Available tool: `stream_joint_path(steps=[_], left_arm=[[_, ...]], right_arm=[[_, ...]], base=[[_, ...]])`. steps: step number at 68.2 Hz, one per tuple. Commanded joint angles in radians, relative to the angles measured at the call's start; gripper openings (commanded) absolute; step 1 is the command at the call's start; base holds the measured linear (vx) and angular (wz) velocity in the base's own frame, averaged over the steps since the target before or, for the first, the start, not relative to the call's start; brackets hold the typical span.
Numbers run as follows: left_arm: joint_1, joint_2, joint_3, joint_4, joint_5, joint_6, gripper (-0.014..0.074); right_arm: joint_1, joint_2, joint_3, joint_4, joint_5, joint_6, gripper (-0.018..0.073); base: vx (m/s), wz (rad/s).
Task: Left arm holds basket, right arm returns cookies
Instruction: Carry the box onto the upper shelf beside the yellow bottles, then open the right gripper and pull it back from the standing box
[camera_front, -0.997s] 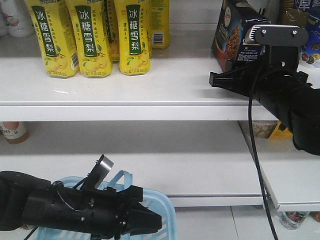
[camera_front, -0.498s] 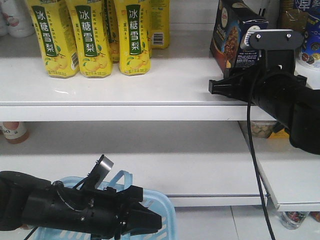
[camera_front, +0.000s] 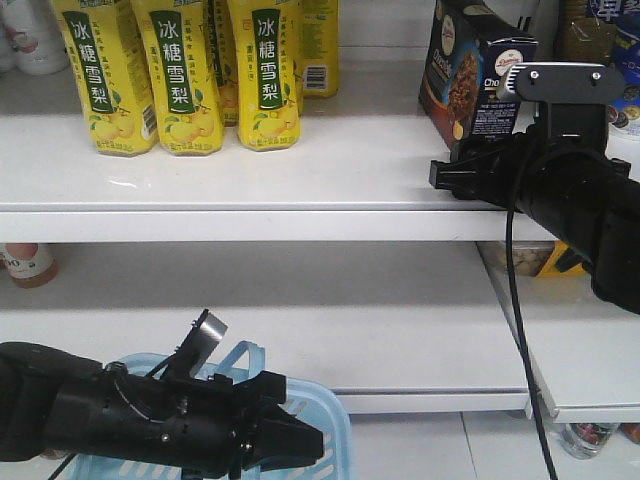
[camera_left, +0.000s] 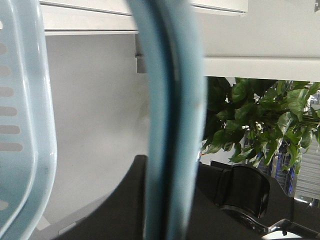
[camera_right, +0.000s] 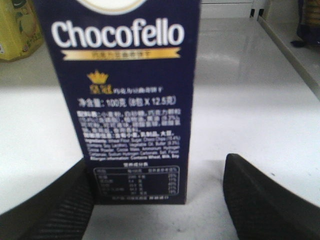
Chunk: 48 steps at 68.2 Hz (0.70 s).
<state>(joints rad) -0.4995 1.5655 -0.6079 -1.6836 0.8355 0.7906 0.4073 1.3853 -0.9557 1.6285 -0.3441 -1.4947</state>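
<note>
The cookies (camera_front: 468, 70), a dark navy box, stand upright on the top shelf at the right; the right wrist view shows the "Chocofello" side (camera_right: 137, 90). My right gripper (camera_front: 445, 175) is open around the foot of the box (camera_right: 157, 167). Its left finger (camera_right: 60, 200) sits against the box and its right finger (camera_right: 260, 200) stands clear of it. The light blue basket (camera_front: 325, 415) hangs low at the front. My left gripper (camera_front: 305, 440) is shut on its curved handle (camera_left: 172, 110), which runs between the black fingers (camera_left: 172, 205). A slotted basket wall (camera_left: 22, 125) shows at the left.
Several yellow drink bottles (camera_front: 180, 75) stand on the left of the white top shelf (camera_front: 300, 175), and one shows at the edge (camera_right: 17, 30). More goods crowd the far right (camera_front: 620, 95). A lower shelf (camera_front: 350, 330) carries a small bottle (camera_front: 28, 262). A leafy plant (camera_left: 260, 115) is beyond the basket.
The cookie box went from tilted to upright on the shelf. My right gripper has slid a little to the right, away from it. The left arm and basket have not moved.
</note>
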Motion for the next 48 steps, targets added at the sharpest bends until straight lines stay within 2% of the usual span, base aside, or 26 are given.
stream_joint_path(steps=[1, 11, 20, 31, 48], left_arm=[[0.0, -0.04, -0.021, -0.049, 0.06, 0.008, -0.0006], [0.0, -0.04, -0.021, -0.049, 0.06, 0.008, -0.0006], [0.0, -0.04, -0.021, -0.049, 0.06, 0.008, -0.0006], [0.0, -0.04, -0.021, -0.049, 0.06, 0.008, -0.0006], [0.0, -0.04, -0.021, -0.049, 0.06, 0.008, -0.0006]], right_arm=[[-0.005, -0.057, -0.019, 0.006, -0.008, -0.006, 0.0522], [-0.005, -0.106, -0.019, 0.061, -0.003, -0.028, 0.0522], [-0.005, -0.154, -0.019, 0.152, 0.031, -0.113, 0.0522], [-0.005, -0.204, -0.012, 0.151, 0.107, -0.125, 0.0522], [-0.005, -0.297, 0.048, 0.151, 0.124, -0.134, 0.0522]], base=[[0.0, 0.0], [0.0, 0.0], [0.0, 0.0], [0.0, 0.0], [0.0, 0.0]])
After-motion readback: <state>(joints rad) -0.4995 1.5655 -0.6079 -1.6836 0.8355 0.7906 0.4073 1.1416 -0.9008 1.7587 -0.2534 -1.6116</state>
